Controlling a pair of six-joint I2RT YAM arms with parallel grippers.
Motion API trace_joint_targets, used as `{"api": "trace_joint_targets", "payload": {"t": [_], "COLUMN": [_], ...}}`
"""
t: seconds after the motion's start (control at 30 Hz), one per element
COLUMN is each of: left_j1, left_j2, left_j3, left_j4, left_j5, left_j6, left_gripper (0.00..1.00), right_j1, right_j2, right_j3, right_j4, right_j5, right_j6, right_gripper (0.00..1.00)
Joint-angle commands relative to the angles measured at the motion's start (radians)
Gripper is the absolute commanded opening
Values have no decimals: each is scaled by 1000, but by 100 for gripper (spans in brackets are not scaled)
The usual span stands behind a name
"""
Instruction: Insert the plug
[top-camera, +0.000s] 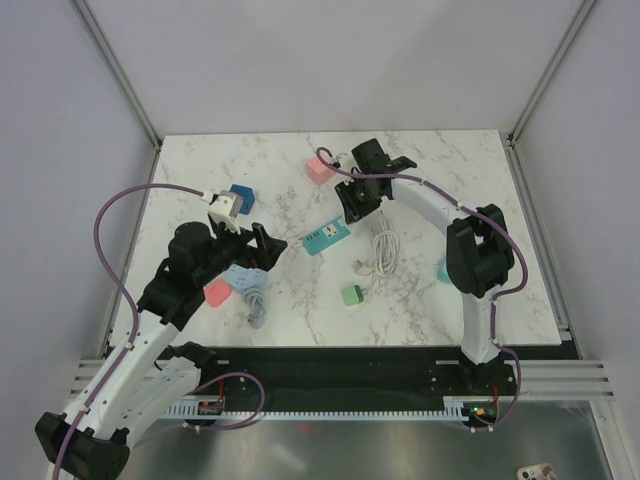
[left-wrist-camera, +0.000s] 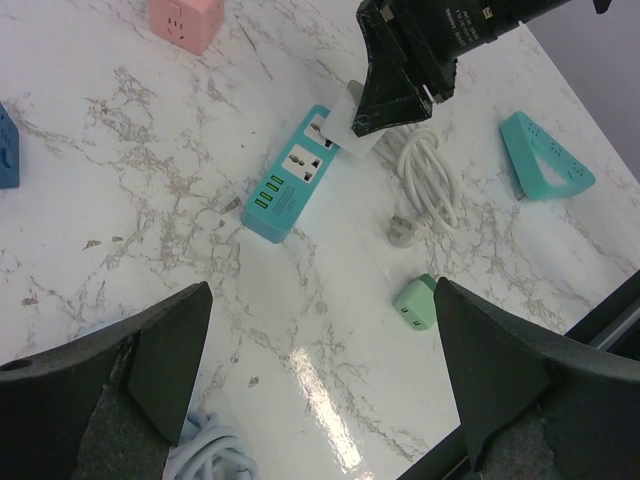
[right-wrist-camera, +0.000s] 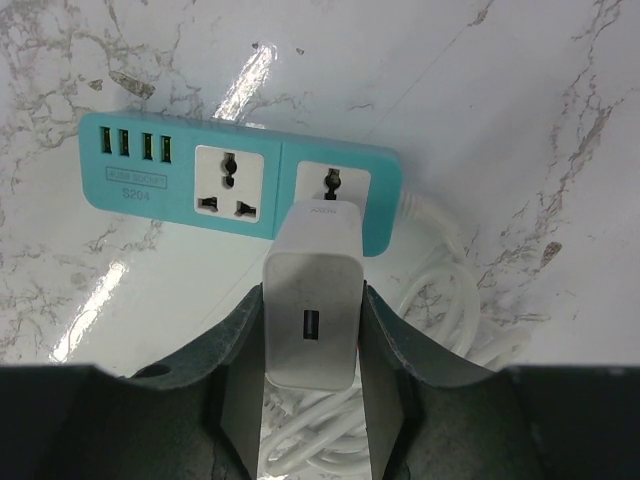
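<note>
- My right pincer (right-wrist-camera: 312, 335) holds the white plug (right-wrist-camera: 312, 310), a boxy charger with a small port on the end that faces the wrist camera. One finger (right-wrist-camera: 395, 350) presses on each of its long sides.
- The plug's far end lies over the right-hand socket of the teal power strip (right-wrist-camera: 200, 175). It covers the lower part of that socket and leaves only the top hole showing. I cannot tell whether the prongs have gone in.
- The strip lies flat on the white marbled surface (right-wrist-camera: 520, 90). It has four small ports at its left end and a free socket in the middle.
- A coiled white cable (right-wrist-camera: 450, 300) runs off the strip's right end.
- From above, the strip (top-camera: 327, 237) sits near the middle of the surface (top-camera: 450, 170). My right pincer (top-camera: 352, 205) is at the strip's upper right end.
- My left pincer (left-wrist-camera: 322, 300) stands wide and holds nothing. It hangs above the surface in the lower part of its own view, well apart from the strip (left-wrist-camera: 290, 180).
- A green adapter (left-wrist-camera: 417, 303) lies at lower right.
- A second teal block (left-wrist-camera: 545, 160) lies at the right edge.
- A pink cube (left-wrist-camera: 187, 18) sits at the top.
</note>
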Motion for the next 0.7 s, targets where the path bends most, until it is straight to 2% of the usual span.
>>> {"api": "trace_joint_targets", "payload": {"t": [0.0,0.23,0.5,0.67], "left_j1": [-2,0,0,0], "left_j2": [-4,-9,-18,-21], "left_j3": [-1,-1,-1,-2], "left_j4": [42,42,41,41], "left_j5": [15,14,6,-3], "left_j6": [34,34,37,39], "left_gripper": [100,100,100,100], "right_j1": [-6,-6,0,17], "right_j2": [-12,-4,63,100], "right_j3": [-68,-116,-9,-7], "right_j4": [56,79,11,2], "right_j5": [20,78,98,127], "right_j6": [27,57,58,70], "right_gripper": [0,0,0,0]}}
